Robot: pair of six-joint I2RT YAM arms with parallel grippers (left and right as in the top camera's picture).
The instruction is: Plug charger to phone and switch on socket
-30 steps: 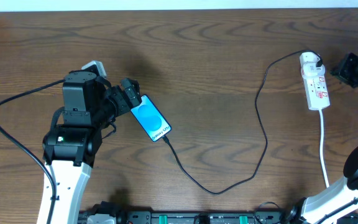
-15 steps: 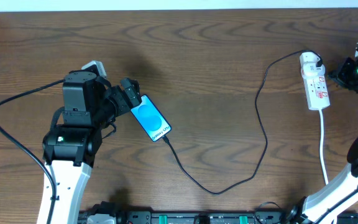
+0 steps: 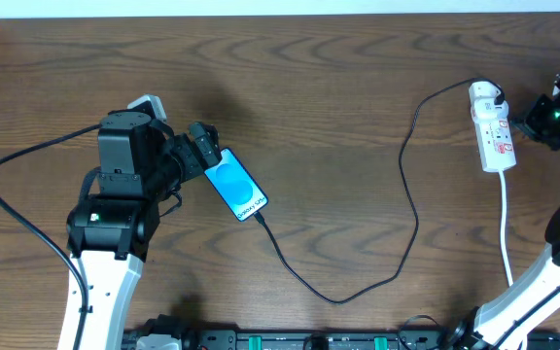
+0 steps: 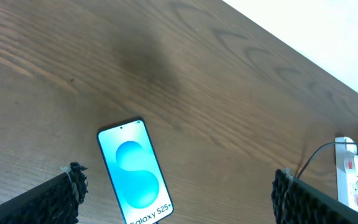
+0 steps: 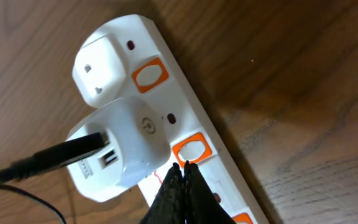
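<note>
The phone [image 3: 235,188] lies face up on the table with its light blue screen lit, and it also shows in the left wrist view [image 4: 132,171]. My left gripper [image 3: 200,152] hovers at its top end, open wide, with the phone between the fingers [image 4: 64,198] untouched. The black charger cable [image 3: 338,297] runs from the phone's lower end in a loop up to a white adapter [image 5: 114,149] in the socket [image 3: 494,131]. My right gripper [image 5: 183,167] is shut and empty, its tips over the strip right at an orange switch [image 5: 191,149].
The socket's white cord [image 3: 506,224] trails toward the front edge on the right. A second orange switch [image 5: 149,76] sits beside an unused white plug cap [image 5: 101,71]. The left arm's black cable [image 3: 17,214] curves along the left side.
The right wrist has shifted slightly down and toward the socket. The left arm, phone and cable have not moved.
</note>
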